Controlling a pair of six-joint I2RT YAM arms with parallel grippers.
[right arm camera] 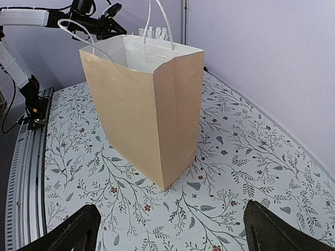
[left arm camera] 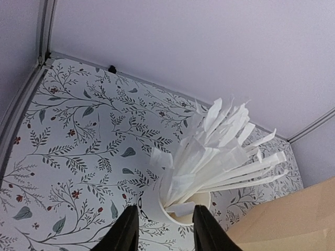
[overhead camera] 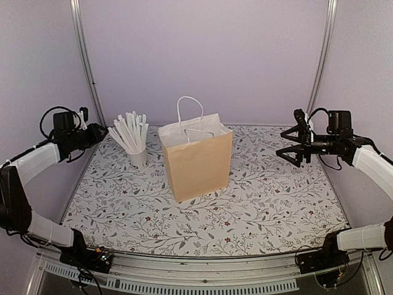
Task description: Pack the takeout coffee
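Note:
The takeout coffee is out of view in every frame. My left gripper (overhead camera: 102, 131) hovers high at the far left, just left of a white cup (overhead camera: 139, 158) filled with white sticks (overhead camera: 130, 131). In the left wrist view its two dark fingers (left arm camera: 124, 233) stand apart above the near rim of that cup (left arm camera: 157, 206), with nothing between them. My right gripper (overhead camera: 293, 146) hangs at the far right, pointing towards the bag, open wide. In the right wrist view its gripper (right arm camera: 172, 235) frames bare tablecloth.
A tan paper bag (overhead camera: 198, 158) with white handles stands upright and open at the table's middle, and the right wrist view shows the bag (right arm camera: 141, 110) from its corner. The floral tablecloth (overhead camera: 270, 203) covers the table. Purple walls and metal posts (overhead camera: 83, 49) enclose the back.

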